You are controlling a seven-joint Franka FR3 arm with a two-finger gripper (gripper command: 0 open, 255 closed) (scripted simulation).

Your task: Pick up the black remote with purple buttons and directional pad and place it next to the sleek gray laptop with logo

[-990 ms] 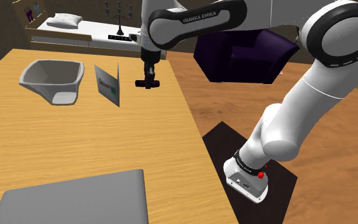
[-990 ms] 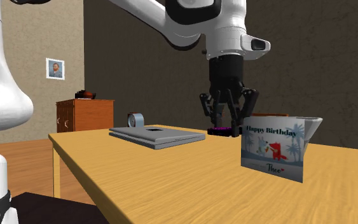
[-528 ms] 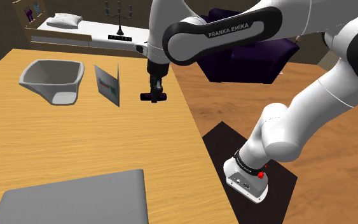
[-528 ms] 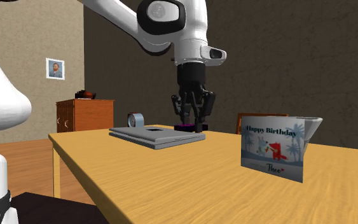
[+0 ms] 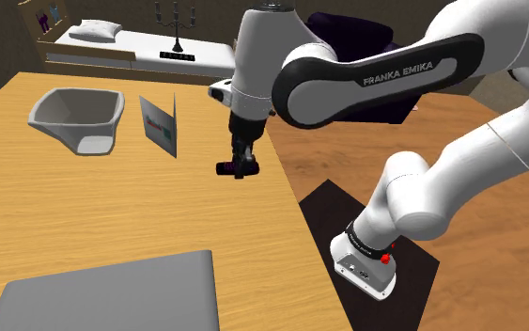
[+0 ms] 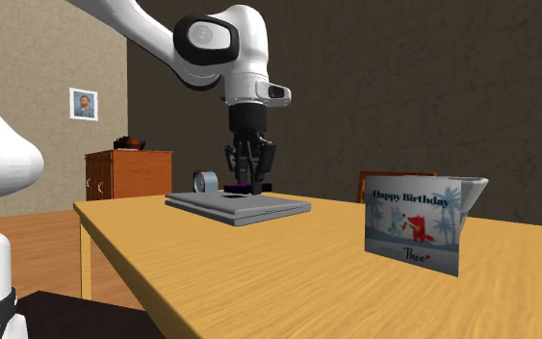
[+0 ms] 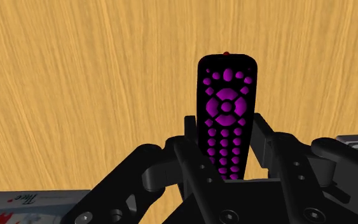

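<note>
Wooden table [image 5: 84, 212] below; your gripper [image 5: 240, 164] has its fingers clamped on the black remote [image 7: 226, 108], held above the wood. Lower it level beside the grey laptop [image 5: 112, 291], clear of its edge, before releasing.

The white arm [image 6: 211, 39] reaches in from eleven o'clock. Its jaws hang above bare wood, away from the grey laptop [image 6: 240, 206], which lies shut on the table [image 6: 259, 279], and they clasp a small dark remote [image 6: 245, 184]. A tape roll [image 6: 211, 183] stands at the laptop's eleven o'clock, and a birthday card [image 6: 415, 224] stands upright at its four o'clock.
</note>
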